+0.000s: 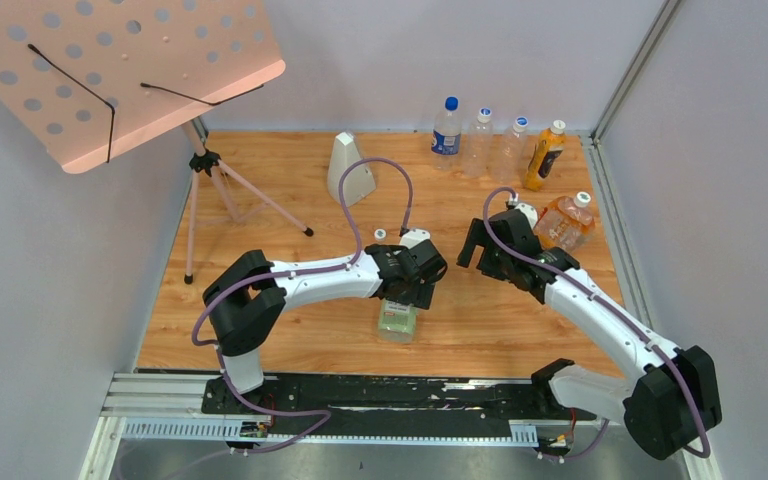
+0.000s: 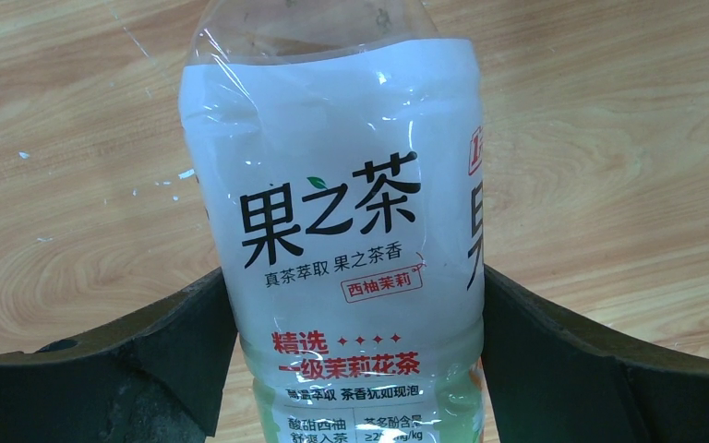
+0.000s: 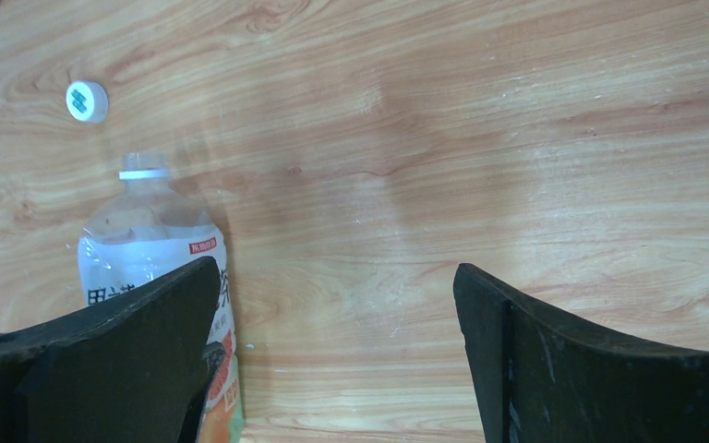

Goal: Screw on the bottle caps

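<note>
A bottle [image 2: 342,231], with a white, green and orange label, is clamped between my left gripper's [image 2: 355,355] two fingers. In the top view it [image 1: 398,320] sticks out toward the near edge under the left gripper [image 1: 418,280]. Its neck [image 3: 143,171] is open, with only a white ring on it. One small white bottle cap [image 3: 87,101] lies on the table beyond the neck; it also shows in the top view [image 1: 380,235]. My right gripper [image 3: 337,355] is open and empty, just right of this bottle [image 1: 472,252]. A large orange-labelled bottle [image 1: 563,222] stands at the right with a white cap [image 1: 582,199] at its neck end.
At the back stand a blue-labelled bottle [image 1: 447,128], two clear bottles [image 1: 480,140] [image 1: 512,145] and an orange juice bottle [image 1: 544,155]. A white wedge-shaped object [image 1: 350,170] sits at back centre. A pink music stand [image 1: 120,70] on a tripod overhangs the left side.
</note>
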Robot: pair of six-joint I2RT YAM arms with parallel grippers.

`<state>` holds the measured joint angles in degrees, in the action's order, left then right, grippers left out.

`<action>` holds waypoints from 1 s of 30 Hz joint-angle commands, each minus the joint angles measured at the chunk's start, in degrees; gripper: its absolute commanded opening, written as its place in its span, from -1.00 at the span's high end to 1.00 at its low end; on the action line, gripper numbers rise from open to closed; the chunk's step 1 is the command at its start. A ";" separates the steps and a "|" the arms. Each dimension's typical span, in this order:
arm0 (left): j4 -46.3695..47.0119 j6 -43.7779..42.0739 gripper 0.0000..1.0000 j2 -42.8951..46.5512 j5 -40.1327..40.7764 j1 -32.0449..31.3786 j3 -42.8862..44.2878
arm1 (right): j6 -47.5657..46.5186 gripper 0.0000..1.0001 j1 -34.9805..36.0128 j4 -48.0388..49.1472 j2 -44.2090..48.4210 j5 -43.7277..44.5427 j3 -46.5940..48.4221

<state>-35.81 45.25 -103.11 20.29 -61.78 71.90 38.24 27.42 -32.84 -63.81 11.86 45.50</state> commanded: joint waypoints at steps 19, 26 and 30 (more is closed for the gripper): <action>2.22 -6.84 -0.12 16.79 5.87 1.18 -8.32 | -5.86 -1.00 -0.09 -9.85 -20.64 -9.72 8.77; 7.66 -11.88 -0.08 31.62 8.59 2.04 -16.46 | -5.94 -1.00 -0.09 -9.07 -24.76 -9.87 7.45; 10.22 -16.70 0.00 39.56 11.95 2.12 -18.79 | -6.46 -1.00 0.05 -8.03 -26.32 -10.93 7.28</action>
<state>-31.27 34.52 -71.13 26.96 -59.99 54.35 32.84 27.42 -41.69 -88.95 2.17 52.05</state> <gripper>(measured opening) 0.916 0.998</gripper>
